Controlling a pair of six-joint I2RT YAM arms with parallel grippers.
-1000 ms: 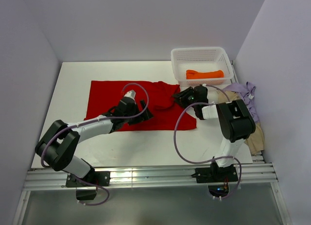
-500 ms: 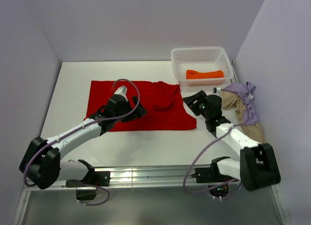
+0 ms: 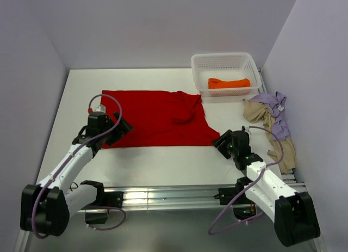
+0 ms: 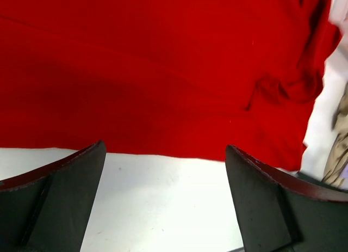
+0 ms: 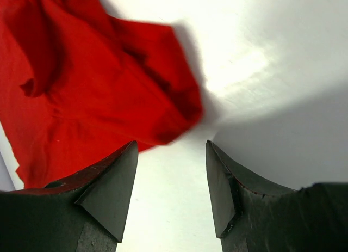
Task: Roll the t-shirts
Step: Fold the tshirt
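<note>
The spread bright red cotton t-shirt [image 3: 155, 118] lies mid-frame on the white tabletop [image 3: 163, 165], long axis left-right. Wide-open and empty, the left hand [image 3: 116, 133] sits off its lower-left corner, the right hand [image 3: 220, 142], part-open and empty, off its lower-right.

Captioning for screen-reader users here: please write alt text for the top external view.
A red t-shirt lies spread on a white table, with the open left gripper and part-open right gripper at its near corners. An orange t-shirt lies in a white basket far right; a lilac t-shirt and a beige t-shirt are heaped beside it.
</note>
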